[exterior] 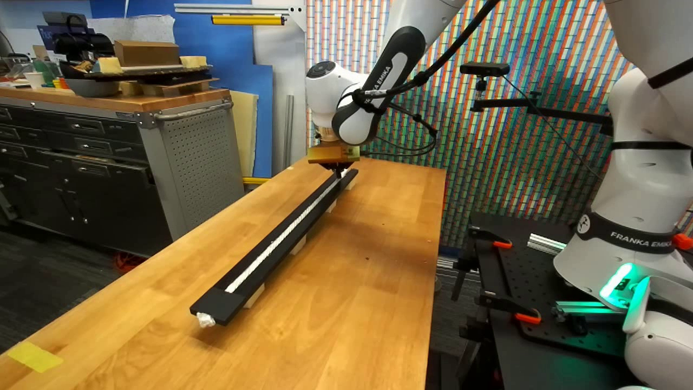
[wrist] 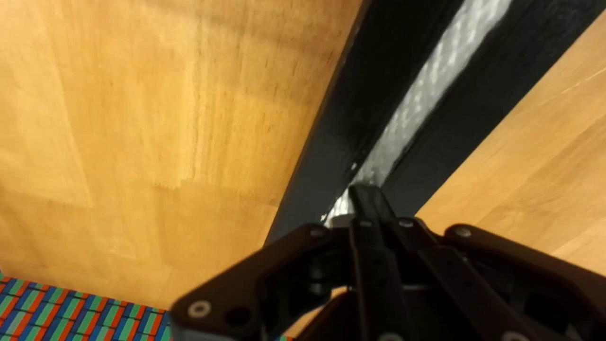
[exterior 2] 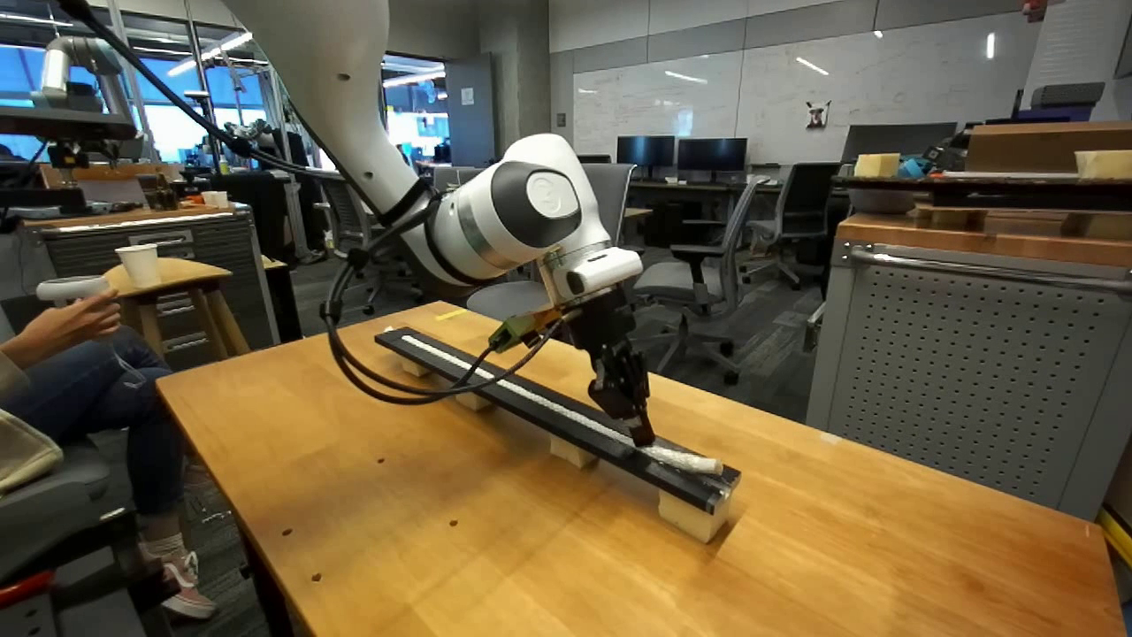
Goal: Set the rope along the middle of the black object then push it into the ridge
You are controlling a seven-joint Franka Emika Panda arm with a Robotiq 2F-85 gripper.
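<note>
A long black object point(exterior: 221, 299), straight and narrow, lies raised above the wooden table. The white rope point(exterior: 295, 222) runs lengthwise along its middle and covers the ridge, whose floor is hidden. In an exterior view the rope point(exterior 2: 685, 458) looks thicker and sits proud of the bar near one end. A white tuft point(exterior: 206, 319) pokes out at the opposite end. My gripper point(exterior 2: 643, 435) points down onto the rope close to that proud end, fingers shut together and holding nothing. In the wrist view the tips of the gripper point(wrist: 367, 189) rest on or just over the rope point(wrist: 426, 90).
Pale wooden blocks point(exterior 2: 694, 515) prop the black bar up off the table point(exterior: 373, 303). Loose cables point(exterior 2: 380, 394) loop down from the arm over the bar. A grey tool cabinet point(exterior: 197, 157) stands past the table edge. A seated person point(exterior 2: 75, 327) is beside the table.
</note>
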